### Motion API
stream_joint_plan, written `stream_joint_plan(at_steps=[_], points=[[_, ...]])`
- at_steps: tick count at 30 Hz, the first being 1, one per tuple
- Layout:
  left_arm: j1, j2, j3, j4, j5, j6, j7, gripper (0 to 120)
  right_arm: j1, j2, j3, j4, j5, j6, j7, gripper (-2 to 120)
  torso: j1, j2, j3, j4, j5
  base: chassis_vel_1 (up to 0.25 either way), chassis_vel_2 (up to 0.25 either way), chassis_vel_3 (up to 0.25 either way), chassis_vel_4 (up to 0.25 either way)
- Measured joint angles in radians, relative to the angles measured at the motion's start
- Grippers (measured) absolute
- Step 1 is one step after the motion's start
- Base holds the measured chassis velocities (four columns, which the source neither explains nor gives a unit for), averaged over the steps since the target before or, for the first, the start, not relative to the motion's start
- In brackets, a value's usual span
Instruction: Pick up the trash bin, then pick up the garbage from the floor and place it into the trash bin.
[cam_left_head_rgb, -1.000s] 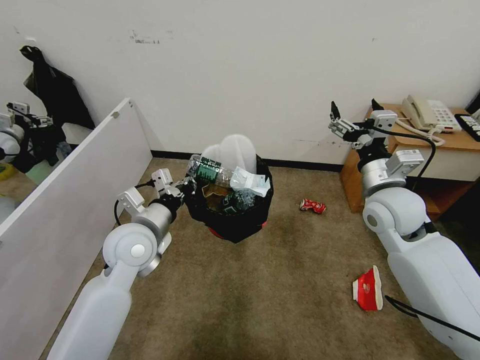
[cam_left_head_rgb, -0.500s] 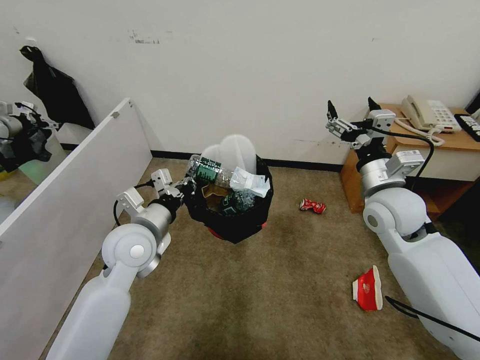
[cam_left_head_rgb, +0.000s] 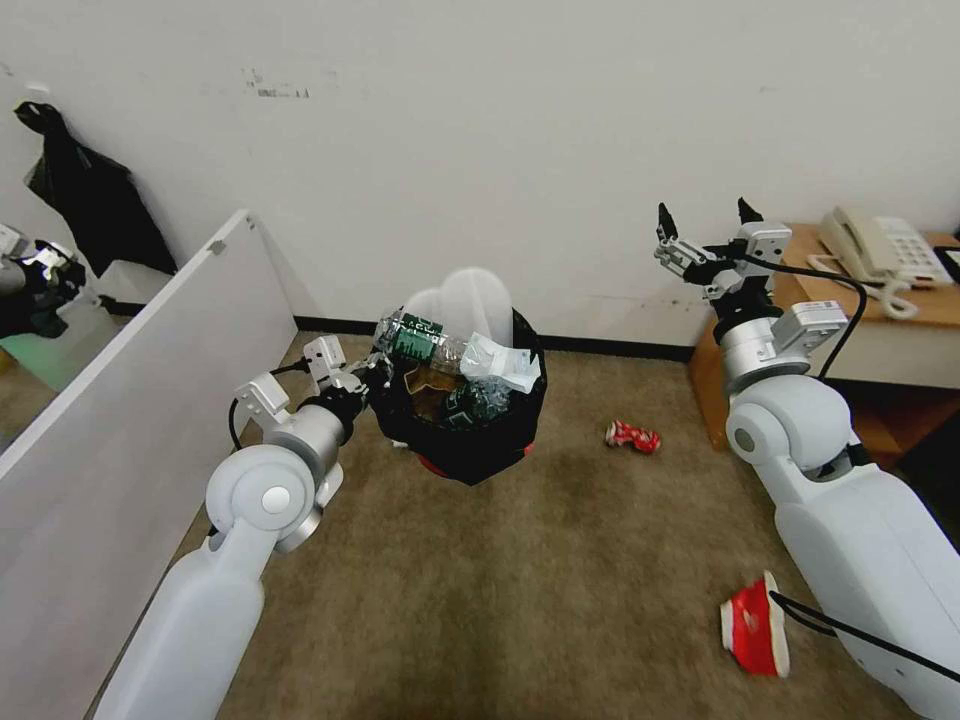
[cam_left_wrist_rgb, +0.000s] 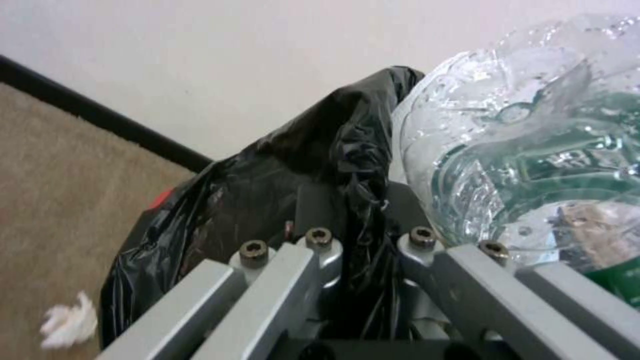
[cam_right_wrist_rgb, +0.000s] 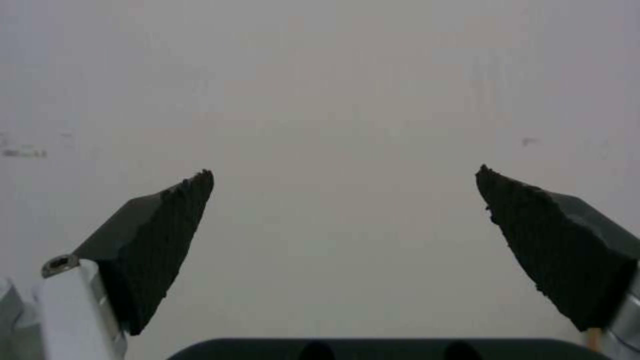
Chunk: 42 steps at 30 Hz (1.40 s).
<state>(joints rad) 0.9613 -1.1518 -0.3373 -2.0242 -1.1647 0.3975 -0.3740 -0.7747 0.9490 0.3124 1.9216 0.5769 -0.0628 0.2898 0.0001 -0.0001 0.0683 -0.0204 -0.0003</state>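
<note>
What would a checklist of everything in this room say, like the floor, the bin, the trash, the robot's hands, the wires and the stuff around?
Surface: beige carpet, worn dark in patches.
Job's things: bin lifted off the carpet, black bag over its rim, heaped with a bottle, a mask and slippers.
Clutter: crushed can, red carton and paper wad lie on the carpet.
Grippers: left gripper shut on the bin's rim; right gripper open, empty, raised near the wall.
Cables: black cable loops along the right wrist.
Surroundings: white wall, white panel, desk with phone.
</note>
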Motion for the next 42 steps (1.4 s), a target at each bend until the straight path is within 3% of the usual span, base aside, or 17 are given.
stream_joint_plan(at_steps=[16,22,25,32,35,37,39,40,42], points=[[0.004,0.003,-0.002,-0.002,0.011,0.000,0.004,4,0.009,-0.006,0.001,0.008,0.004,0.001,0.006,100,0.000,0.000,-0.001,-0.0001,0.0003,-0.031,0.029,0.031,-0.022],[0.008,0.004,-0.004,-0.004,0.016,-0.001,0.005,4,-0.004,-0.028,0.017,0.064,0.096,-0.054,0.011,100,0.000,0.000,-0.001,-0.0002,0.0003,0.000,0.000,0.000,0.000],[0.009,0.004,-0.006,-0.006,0.018,-0.001,0.006,4,-0.028,-0.050,0.034,0.137,0.264,-0.157,0.022,100,0.000,0.000,0.000,-0.0002,0.0002,0.000,0.000,0.000,0.000],[0.013,0.005,-0.009,-0.007,0.022,-0.001,0.007,4,-0.040,-0.062,0.053,0.189,0.372,-0.274,0.056,100,0.000,0.000,0.000,-0.0002,0.0003,0.000,0.000,0.000,0.000],[0.015,0.008,-0.014,-0.007,0.024,-0.002,0.008,4,-0.047,-0.072,0.069,0.251,0.514,-0.445,0.125,100,0.000,0.000,0.000,-0.0002,0.0002,0.000,0.000,0.000,0.000],[0.015,0.008,-0.014,-0.007,0.024,-0.002,0.008,4,-0.048,-0.073,0.069,0.255,0.525,-0.455,0.130,100,0.000,0.000,0.000,-0.0001,0.0002,0.000,0.000,0.000,0.000],[0.015,0.009,-0.015,-0.007,0.025,-0.003,0.009,4,-0.063,-0.079,0.066,0.295,0.667,-0.564,0.205,100,0.000,0.000,0.000,-0.0002,0.0002,0.000,0.000,0.000,0.000],[0.015,0.009,-0.015,-0.007,0.025,-0.003,0.009,4,-0.063,-0.079,0.066,0.295,0.667,-0.564,0.205,100,0.000,0.000,0.000,-0.0002,0.0002,0.000,0.000,0.000,0.000],[0.015,0.009,-0.015,-0.006,0.026,-0.004,0.010,4,-0.079,-0.080,0.056,0.328,0.790,-0.651,0.286,100,0.000,0.000,0.000,-0.0002,0.0002,0.000,0.000,0.000,0.000]])
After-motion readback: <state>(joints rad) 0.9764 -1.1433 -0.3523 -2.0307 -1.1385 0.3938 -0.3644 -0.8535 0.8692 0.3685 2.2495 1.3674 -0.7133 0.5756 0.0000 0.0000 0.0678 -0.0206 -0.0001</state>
